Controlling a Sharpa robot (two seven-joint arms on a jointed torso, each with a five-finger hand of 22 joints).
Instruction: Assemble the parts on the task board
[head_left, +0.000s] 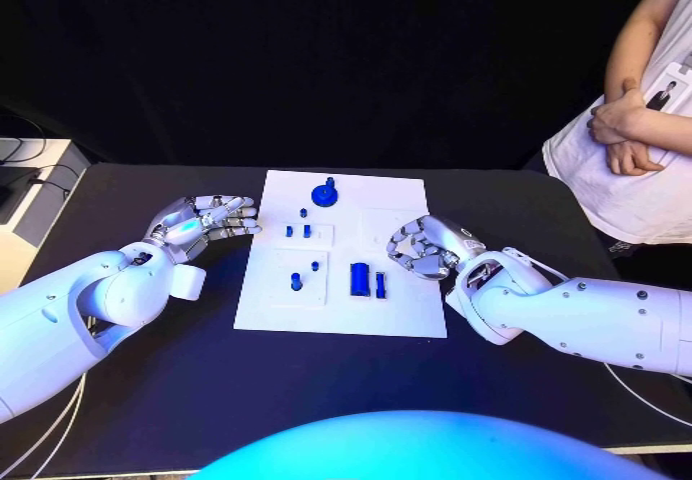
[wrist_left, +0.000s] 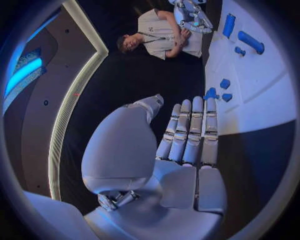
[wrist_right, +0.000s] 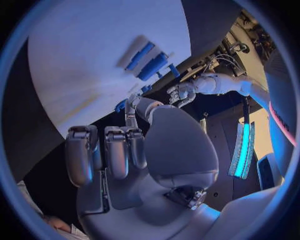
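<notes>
Both hands empty: left hand (head_left: 206, 221) fingers extended, right hand (head_left: 427, 246) curled.

Overhead and wrist views sharing task board (head_left: 346, 300)

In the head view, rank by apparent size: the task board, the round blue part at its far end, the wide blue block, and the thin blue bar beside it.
1. task board
2. round blue part and wide blue block: look alike, not ranked
3. thin blue bar

No text, label or number can be read anywhere.
</notes>
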